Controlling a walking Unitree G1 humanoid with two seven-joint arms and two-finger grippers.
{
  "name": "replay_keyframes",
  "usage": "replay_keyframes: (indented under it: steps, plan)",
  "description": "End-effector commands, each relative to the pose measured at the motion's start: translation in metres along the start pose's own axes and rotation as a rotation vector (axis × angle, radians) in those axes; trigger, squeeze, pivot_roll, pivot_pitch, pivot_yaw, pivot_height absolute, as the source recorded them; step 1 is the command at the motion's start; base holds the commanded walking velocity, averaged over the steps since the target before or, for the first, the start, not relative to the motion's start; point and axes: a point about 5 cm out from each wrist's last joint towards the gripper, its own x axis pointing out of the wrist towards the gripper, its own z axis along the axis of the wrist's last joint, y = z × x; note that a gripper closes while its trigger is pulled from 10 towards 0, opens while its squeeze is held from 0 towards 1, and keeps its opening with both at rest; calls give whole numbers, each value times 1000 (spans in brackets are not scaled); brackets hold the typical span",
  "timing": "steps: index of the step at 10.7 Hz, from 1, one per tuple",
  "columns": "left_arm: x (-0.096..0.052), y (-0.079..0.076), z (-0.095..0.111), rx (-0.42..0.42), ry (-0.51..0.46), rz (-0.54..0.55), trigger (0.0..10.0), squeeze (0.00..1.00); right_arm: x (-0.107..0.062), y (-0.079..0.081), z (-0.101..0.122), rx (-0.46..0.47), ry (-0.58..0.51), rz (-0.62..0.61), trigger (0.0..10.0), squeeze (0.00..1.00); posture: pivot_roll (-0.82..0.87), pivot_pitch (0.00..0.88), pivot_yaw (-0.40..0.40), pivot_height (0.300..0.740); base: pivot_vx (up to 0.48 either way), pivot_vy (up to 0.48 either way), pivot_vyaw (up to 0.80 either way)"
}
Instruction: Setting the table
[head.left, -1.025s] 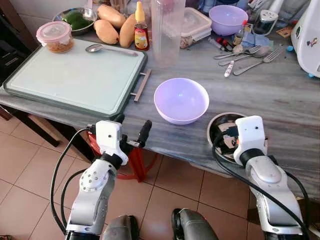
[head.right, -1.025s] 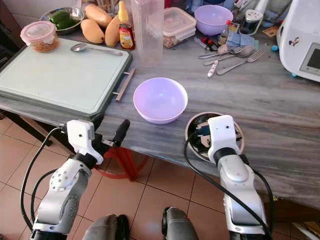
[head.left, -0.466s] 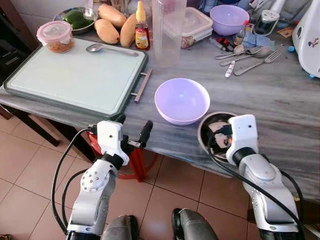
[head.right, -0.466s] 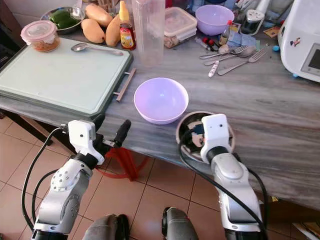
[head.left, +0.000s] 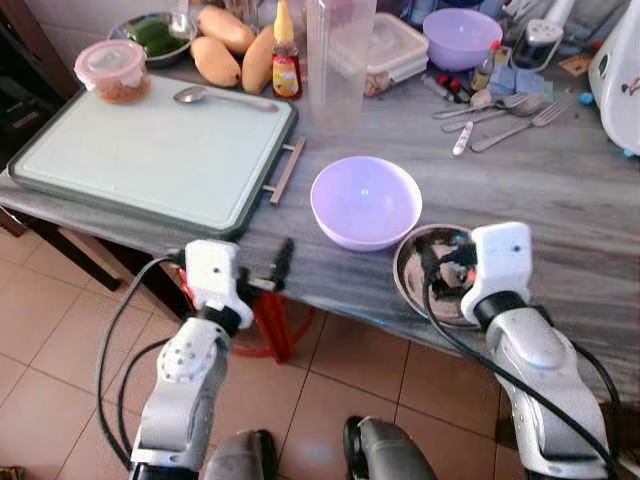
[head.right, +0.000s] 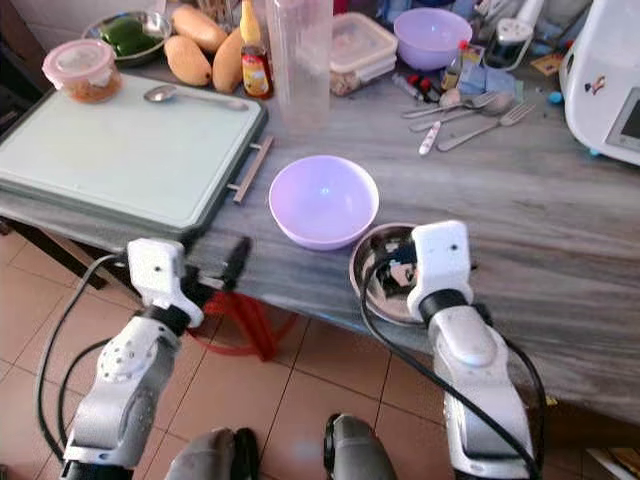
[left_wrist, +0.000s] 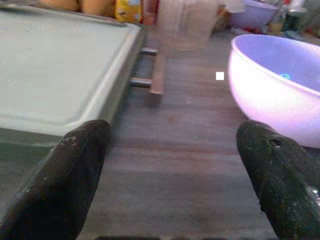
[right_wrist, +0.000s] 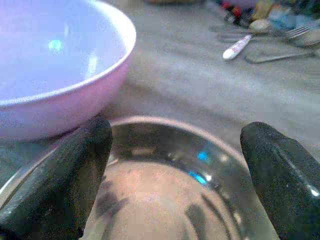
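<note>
A lilac bowl (head.left: 365, 200) stands empty near the front of the grey table (head.left: 560, 190). Just right of it, almost touching, lies a shallow steel dish (head.left: 412, 285) at the table's front edge. My right gripper (right_wrist: 177, 150) is open over that dish, one black finger (right_wrist: 75, 165) toward the lilac bowl's side and the other finger (right_wrist: 285, 170) far apart from it. My left gripper (left_wrist: 175, 165) is open and empty at the table's front edge, between the green-rimmed tray (head.left: 150, 150) and the lilac bowl (left_wrist: 280, 85).
A spoon (head.left: 225, 97) lies on the tray's far side. A tall clear jug (head.left: 340, 60) stands behind the bowl. Forks and spoons (head.left: 500, 105), a second lilac bowl (head.left: 460, 35), mangoes (head.left: 225, 55), food boxes and a white appliance (head.right: 605, 75) crowd the back.
The steel dish has slid left toward the lilac bowl under my right gripper. My left gripper has edged slightly forward at the table's edge.
</note>
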Motion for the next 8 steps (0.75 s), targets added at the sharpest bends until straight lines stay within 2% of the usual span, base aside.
replay_keyframes:
  steps: [1,3,8]
  plan:
    - [0,2,-3,9,23,20,10000,0,-4,-3,6,-3,-44,-19,10000,0,-108,164,13,740,0,0,0]
    - [0,4,-3,14,28,40,10000,0,-7,2,13,8,-114,-24,10000,0,-105,156,14,740,-122,0,0]
    - [-1,5,-3,8,37,50,10000,0,-4,6,14,6,-173,-12,10000,0,-92,148,18,740,-282,0,0]
